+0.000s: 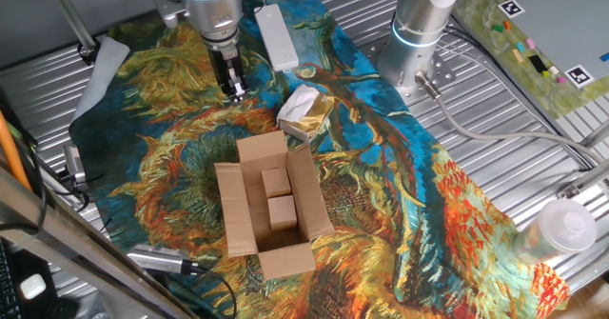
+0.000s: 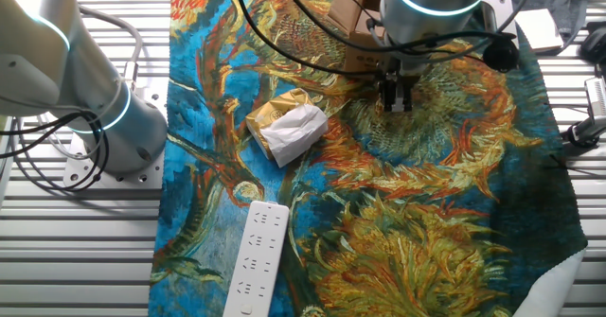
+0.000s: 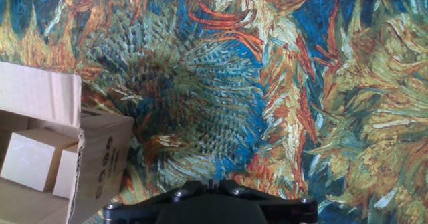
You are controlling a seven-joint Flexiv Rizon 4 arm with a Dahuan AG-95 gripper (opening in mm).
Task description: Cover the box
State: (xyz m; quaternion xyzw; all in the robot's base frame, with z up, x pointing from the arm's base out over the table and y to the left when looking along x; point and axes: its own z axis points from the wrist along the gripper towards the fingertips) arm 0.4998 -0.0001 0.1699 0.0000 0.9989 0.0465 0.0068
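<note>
The box [image 1: 228,214] is a small brown carton on the sunflower cloth, with all four flaps open and two small tan blocks [image 1: 279,197] inside. It shows at the left edge of the hand view [image 3: 100,150] and is partly hidden behind the arm in the other fixed view [image 2: 348,14]. My gripper [image 1: 234,89] hangs above the cloth beyond the box's far flap, apart from it. Its fingers are together and hold nothing. It also shows in the other fixed view [image 2: 398,97] and, at the bottom edge, in the hand view [image 3: 211,182].
A white-and-yellow wrapped packet [image 1: 304,112] lies just beyond the box on the right. A white power strip [image 1: 277,35] lies at the cloth's far edge. A second arm's base [image 1: 419,33] stands at the back right. A metal tool [image 1: 162,259] lies at the front left.
</note>
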